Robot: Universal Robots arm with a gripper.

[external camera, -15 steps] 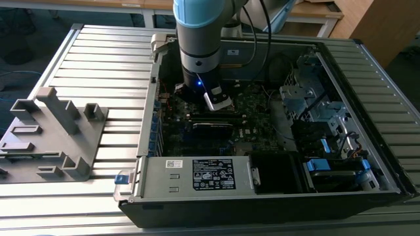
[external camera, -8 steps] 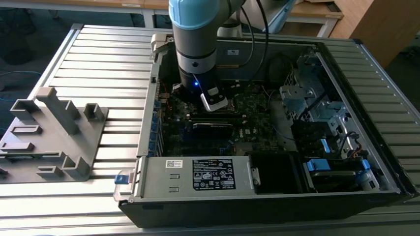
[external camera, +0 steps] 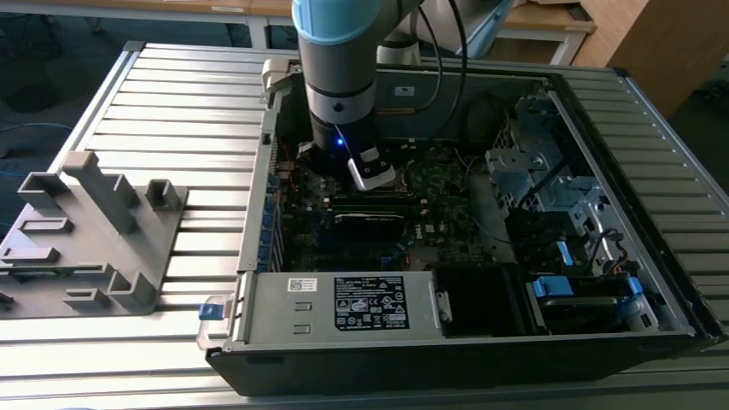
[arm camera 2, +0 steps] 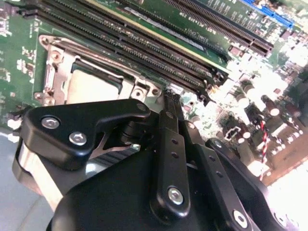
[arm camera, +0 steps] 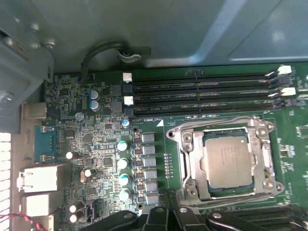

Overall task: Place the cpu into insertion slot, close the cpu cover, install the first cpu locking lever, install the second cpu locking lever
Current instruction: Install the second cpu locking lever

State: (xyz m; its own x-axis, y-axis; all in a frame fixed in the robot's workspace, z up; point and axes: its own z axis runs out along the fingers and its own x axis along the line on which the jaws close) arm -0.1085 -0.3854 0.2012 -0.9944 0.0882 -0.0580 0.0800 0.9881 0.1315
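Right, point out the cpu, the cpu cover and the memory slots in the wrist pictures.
cpu [arm camera: 227, 162]: first wrist view, middle of its grey metal face.
cpu cover [arm camera: 192, 161]: first wrist view, the silver frame's side bar beside the chip.
memory slots [arm camera: 202, 94]: first wrist view, middle of the long black rows.

Grey arm [external camera: 340, 77] with pale blue joint cap; black linkage claw [arm camera 2: 166, 103], seemingly silver-screwed.
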